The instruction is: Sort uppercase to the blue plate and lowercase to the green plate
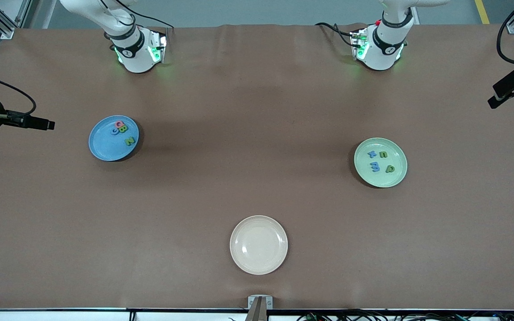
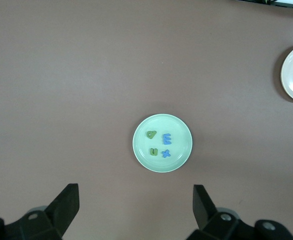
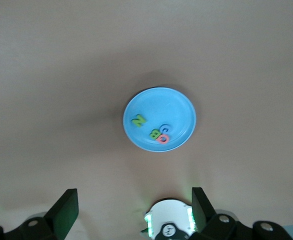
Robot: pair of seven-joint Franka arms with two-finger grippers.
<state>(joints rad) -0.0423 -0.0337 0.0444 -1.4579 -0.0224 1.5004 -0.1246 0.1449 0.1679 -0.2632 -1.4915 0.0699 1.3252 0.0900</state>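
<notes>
Both arms are up high and waiting, and the sorting looks done from here. The left claw hangs released, jaws wide and grasping nothing, over the green plate, which shows in the centre of the left wrist view between and ahead of the two fingers. The right claw is likewise released and bare, over the blue plate, centre of the right wrist view. In the front view the blue plate sits at middle left of the frame, with three uppercase pieces bunched in its upper part and the N apart at its right. The green plate sits at middle right, with the lowercase pieces spread across its middle. The cream plate lies lower centre, nothing in it. My read: each plate lies straight under its own arm, well apart from the other, and no letter shows on the bare surface, so no pick seems left to make.
</notes>
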